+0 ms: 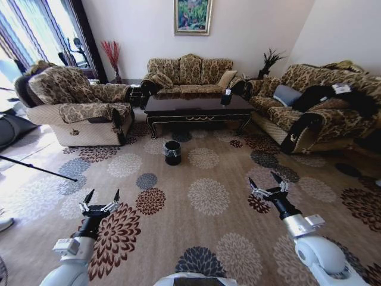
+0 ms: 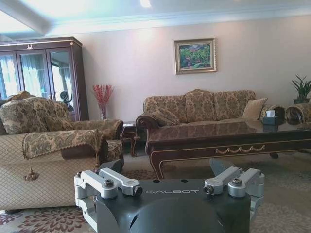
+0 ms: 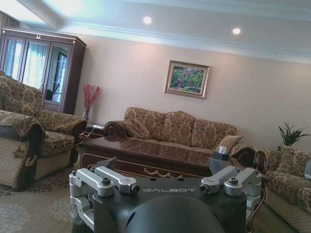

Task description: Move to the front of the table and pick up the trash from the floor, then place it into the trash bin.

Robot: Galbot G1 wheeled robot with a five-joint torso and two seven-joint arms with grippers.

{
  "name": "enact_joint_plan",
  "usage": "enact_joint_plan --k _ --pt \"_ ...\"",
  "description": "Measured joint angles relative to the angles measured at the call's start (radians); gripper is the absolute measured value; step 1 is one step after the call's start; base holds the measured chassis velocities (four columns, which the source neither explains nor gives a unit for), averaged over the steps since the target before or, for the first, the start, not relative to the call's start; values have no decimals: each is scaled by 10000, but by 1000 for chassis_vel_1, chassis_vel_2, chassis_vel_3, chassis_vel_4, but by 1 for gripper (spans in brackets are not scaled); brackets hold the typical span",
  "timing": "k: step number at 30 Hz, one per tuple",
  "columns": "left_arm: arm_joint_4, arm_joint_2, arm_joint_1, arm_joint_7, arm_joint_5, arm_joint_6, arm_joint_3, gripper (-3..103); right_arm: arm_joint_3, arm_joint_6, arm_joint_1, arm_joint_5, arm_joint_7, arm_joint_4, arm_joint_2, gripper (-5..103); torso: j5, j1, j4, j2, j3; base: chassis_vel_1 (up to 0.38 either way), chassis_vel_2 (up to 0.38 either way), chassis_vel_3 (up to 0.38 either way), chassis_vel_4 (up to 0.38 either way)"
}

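Note:
The dark glossy table (image 1: pixel 196 107) stands far ahead across the carpet, between the sofas; it is also in the left wrist view (image 2: pixel 228 138) and the right wrist view (image 3: pixel 146 155). The small black trash bin (image 1: pixel 172 152) sits on the carpet just in front of the table, left of centre. I cannot pick out the trash on the patterned carpet from here. My left gripper (image 1: pixel 104 192) is held out low on the left, open and empty. My right gripper (image 1: pixel 262 177) is held out on the right, open and empty. Both are well short of the bin.
A patterned armchair (image 1: pixel 77 107) stands at the left, a sofa (image 1: pixel 187 74) behind the table and another sofa (image 1: pixel 309 101) at the right. A thin black rod (image 1: pixel 36 168) lies across the floor at the left. A tissue box (image 1: pixel 227 92) sits on the table. Flowered carpet stretches between me and the bin.

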Motion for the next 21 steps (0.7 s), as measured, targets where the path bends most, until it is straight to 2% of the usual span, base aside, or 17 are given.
enact_joint_plan --k 21 --pt "0 0 0 0 0 0 0 100 0 0 0 0 0 0 0 100 0 441 0 1008 566 0 0 0 0"
